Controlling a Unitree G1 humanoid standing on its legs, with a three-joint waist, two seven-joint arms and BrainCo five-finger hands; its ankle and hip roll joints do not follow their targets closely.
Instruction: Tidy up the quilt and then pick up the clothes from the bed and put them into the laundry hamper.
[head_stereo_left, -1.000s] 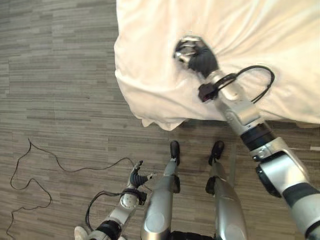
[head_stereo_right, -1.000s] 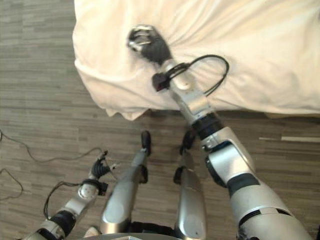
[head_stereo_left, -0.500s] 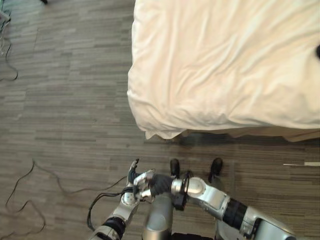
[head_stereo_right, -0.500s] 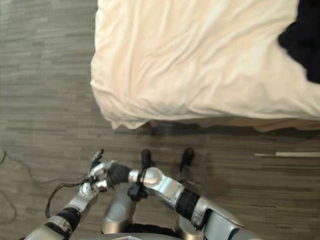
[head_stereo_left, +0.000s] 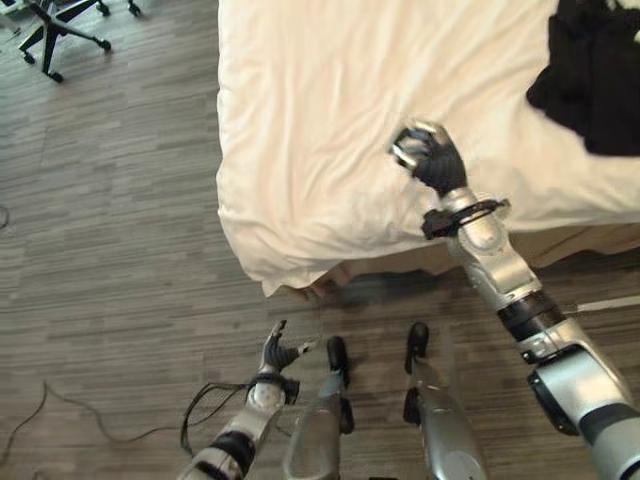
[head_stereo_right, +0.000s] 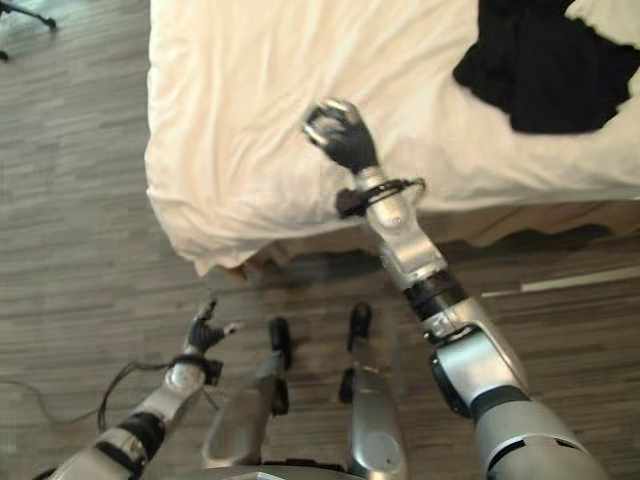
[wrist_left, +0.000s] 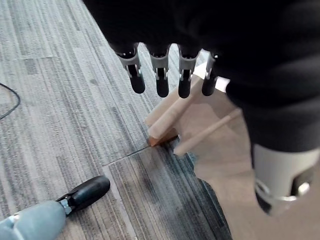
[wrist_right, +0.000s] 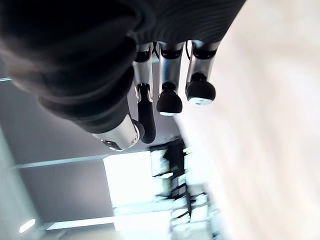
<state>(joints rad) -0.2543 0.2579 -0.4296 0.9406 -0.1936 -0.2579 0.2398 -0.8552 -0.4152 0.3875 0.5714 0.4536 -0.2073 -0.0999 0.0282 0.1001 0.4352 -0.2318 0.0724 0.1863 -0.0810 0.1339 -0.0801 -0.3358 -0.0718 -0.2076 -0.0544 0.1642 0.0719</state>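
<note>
Left eye view, quilt: the quilt lies fairly smooth over the bed, its corner hanging down toward the floor; it looks close to tidy.
Left eye view, clothes: the black clothes sit in a heap on the quilt at the bed's far right, well apart from both hands, so they are not yet picked up.
Left eye view, chair: an office chair stands on the floor, away from the bed.
Right eye view, right hand: the right hand is raised over the quilt's near part with its fingers curled and nothing in them, probably on its way to the clothes or a last tug.
Right eye view, left hand: the left hand hangs low over the floor, idle.
Left wrist view: the left fingers are straight and spread, empty, above the floor by the bed's foot.
Right wrist view: the right fingers bend inward, gripping no cloth.
Hamper: I see none here.
</note>
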